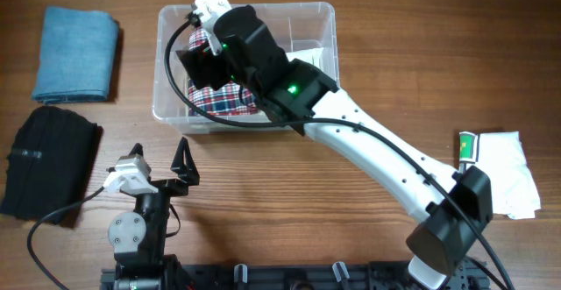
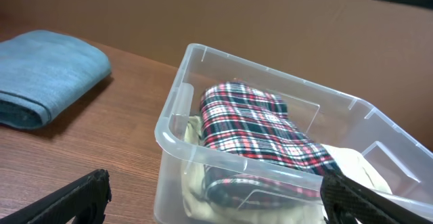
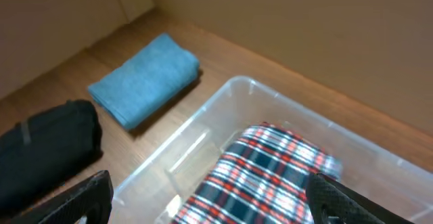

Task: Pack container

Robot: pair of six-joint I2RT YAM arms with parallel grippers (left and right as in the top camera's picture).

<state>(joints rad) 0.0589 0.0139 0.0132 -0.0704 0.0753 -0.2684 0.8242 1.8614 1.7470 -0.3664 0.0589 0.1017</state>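
Note:
The clear plastic container (image 1: pixel 317 17) stands at the back middle of the table. It also shows in the left wrist view (image 2: pixel 177 95) and the right wrist view (image 3: pixel 203 116). Inside lies a folded red plaid garment (image 1: pixel 223 100), also in the left wrist view (image 2: pixel 260 126) and the right wrist view (image 3: pixel 267 166), on top of a cream garment (image 2: pixel 196 132). My right gripper (image 3: pixel 206 200) is open and empty above the container's left half, over the plaid garment. My left gripper (image 1: pixel 180 163) is open and empty near the front, short of the container.
A folded blue garment (image 1: pixel 76 52) lies at the back left, with a folded black garment (image 1: pixel 48 160) in front of it. A folded white garment (image 1: pixel 508 172) with a green tag lies at the right edge.

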